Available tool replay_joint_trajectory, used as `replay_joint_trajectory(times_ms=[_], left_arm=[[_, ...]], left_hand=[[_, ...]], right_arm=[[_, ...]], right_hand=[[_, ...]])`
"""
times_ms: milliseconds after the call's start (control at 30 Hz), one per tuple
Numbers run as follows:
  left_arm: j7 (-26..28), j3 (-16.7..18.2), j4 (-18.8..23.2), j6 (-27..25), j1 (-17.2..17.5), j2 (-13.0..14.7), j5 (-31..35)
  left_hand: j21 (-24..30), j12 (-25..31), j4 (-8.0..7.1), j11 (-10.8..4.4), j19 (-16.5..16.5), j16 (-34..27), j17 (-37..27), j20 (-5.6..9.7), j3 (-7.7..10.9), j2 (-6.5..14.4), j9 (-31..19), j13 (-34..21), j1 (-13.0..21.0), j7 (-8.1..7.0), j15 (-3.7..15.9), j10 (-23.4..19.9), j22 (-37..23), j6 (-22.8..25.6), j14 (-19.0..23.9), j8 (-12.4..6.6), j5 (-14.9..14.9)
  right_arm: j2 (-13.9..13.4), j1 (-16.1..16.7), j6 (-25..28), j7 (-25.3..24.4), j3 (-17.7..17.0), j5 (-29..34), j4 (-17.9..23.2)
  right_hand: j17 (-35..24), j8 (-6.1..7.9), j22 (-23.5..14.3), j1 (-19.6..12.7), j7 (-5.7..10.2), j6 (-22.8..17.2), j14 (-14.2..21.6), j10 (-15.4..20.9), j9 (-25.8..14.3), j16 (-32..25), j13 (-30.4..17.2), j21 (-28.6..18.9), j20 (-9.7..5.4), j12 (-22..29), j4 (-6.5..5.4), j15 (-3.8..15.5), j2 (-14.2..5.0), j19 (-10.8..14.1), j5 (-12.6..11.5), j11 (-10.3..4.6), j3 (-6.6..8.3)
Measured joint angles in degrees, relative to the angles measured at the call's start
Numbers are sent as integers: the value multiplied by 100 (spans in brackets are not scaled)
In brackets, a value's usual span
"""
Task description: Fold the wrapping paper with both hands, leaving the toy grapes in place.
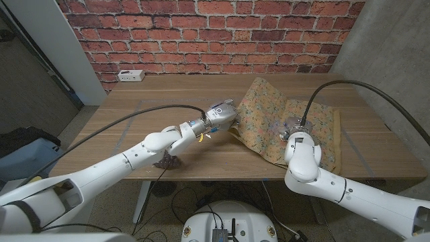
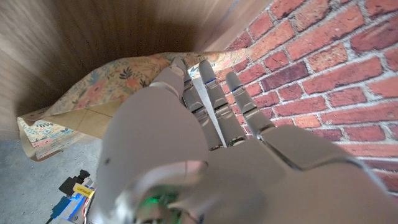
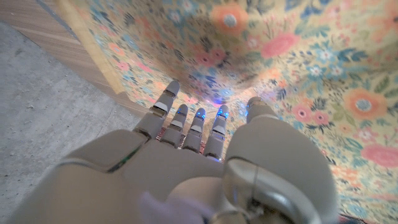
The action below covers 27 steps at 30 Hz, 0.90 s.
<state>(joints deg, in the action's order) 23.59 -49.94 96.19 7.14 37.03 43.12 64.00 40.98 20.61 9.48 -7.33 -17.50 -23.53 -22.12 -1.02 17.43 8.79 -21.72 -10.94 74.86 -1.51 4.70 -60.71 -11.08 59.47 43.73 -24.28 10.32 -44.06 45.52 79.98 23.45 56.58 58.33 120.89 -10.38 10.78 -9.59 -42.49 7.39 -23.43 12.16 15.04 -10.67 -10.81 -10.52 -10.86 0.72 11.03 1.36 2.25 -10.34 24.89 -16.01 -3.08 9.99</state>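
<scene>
The floral wrapping paper (image 1: 269,107) lies on the right half of the wooden table (image 1: 168,94). Its left part stands lifted, showing a brown underside (image 2: 93,115). My left hand (image 1: 220,113) is at that raised left edge; in the left wrist view its thumb and fingertips (image 2: 205,68) meet on the paper (image 2: 106,81) and pinch it. My right hand (image 1: 295,129) rests on top of the paper's right part, its fingers (image 3: 199,121) spread and pressing on the floral sheet (image 3: 311,62). A dark purple clump, the toy grapes (image 1: 166,161), sits off the paper at the table's front edge, under my left forearm.
A white socket strip (image 1: 131,75) lies at the table's back left, in front of the brick wall (image 1: 201,33). The paper's front edge lies close to the table's front edge (image 1: 269,163). Bare wood spans the left half of the table.
</scene>
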Motion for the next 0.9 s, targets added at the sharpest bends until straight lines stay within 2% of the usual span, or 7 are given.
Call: replay_joint_trajectory(times_ms=[200,233,367,433,733,767,900], left_arm=[[38,56,103,-273,44,59,222],[39,276,511,-326,228,292,267],[39,276,511,-438,228,292,351],[17,526,940,-510,433,517,398],[-252,735,1259,-575,574,665,415],[-302,896,1521,-574,654,750,414],[-579,1012,1729,-514,667,794,408]], left_hand=[[44,81,0,-2,-9,-22,-88,54,0,6,-68,0,7,0,0,42,0,0,0,-47,-4],[44,81,0,-5,-9,-22,-106,54,0,-1,-93,0,14,0,0,46,0,0,0,-54,-5],[51,88,0,-16,-9,-43,-165,54,0,-1,-133,0,15,0,0,74,1,0,0,-74,-5],[77,89,-23,-16,-9,-43,-188,53,-24,-3,-142,0,32,0,0,75,1,0,0,-96,-5],[98,122,-23,-44,23,-65,-276,84,-24,4,-227,0,66,0,0,103,1,0,-1,-140,-21],[117,133,-23,-55,23,-65,-294,84,-24,4,-235,0,66,0,0,114,1,0,-1,-140,-21],[120,149,-23,-64,23,-65,-328,84,-24,-10,-238,0,80,0,0,123,1,0,-1,-140,-21]], right_arm=[[190,102,0,123,-77,194,-202],[224,123,0,514,-89,819,-242],[279,163,0,514,-112,819,-309],[299,186,-11,750,-126,1122,-335],[271,251,-104,787,-175,1106,-287],[258,258,-229,713,-183,881,-265],[202,270,-385,560,-187,591,-177]], right_hand=[[8,0,0,-82,0,0,0,21,0,0,0,0,0,0,47,0,23,0,0,-21,48],[21,0,0,-82,0,0,0,21,0,0,0,0,0,0,54,0,23,0,0,-21,55],[10,0,0,-88,0,0,0,21,0,0,0,0,0,0,47,0,17,0,0,-21,88],[10,0,-10,-128,0,0,0,21,0,0,0,0,0,0,75,0,-23,0,0,-21,117],[10,0,-12,-187,0,0,0,21,0,0,0,0,0,0,104,0,-22,0,0,-21,147],[10,0,-7,-187,0,0,0,21,0,0,0,0,-3,0,104,0,-23,2,5,-21,147],[10,0,0,-186,0,0,0,21,0,0,0,0,-21,0,104,0,-21,20,34,-21,147]])
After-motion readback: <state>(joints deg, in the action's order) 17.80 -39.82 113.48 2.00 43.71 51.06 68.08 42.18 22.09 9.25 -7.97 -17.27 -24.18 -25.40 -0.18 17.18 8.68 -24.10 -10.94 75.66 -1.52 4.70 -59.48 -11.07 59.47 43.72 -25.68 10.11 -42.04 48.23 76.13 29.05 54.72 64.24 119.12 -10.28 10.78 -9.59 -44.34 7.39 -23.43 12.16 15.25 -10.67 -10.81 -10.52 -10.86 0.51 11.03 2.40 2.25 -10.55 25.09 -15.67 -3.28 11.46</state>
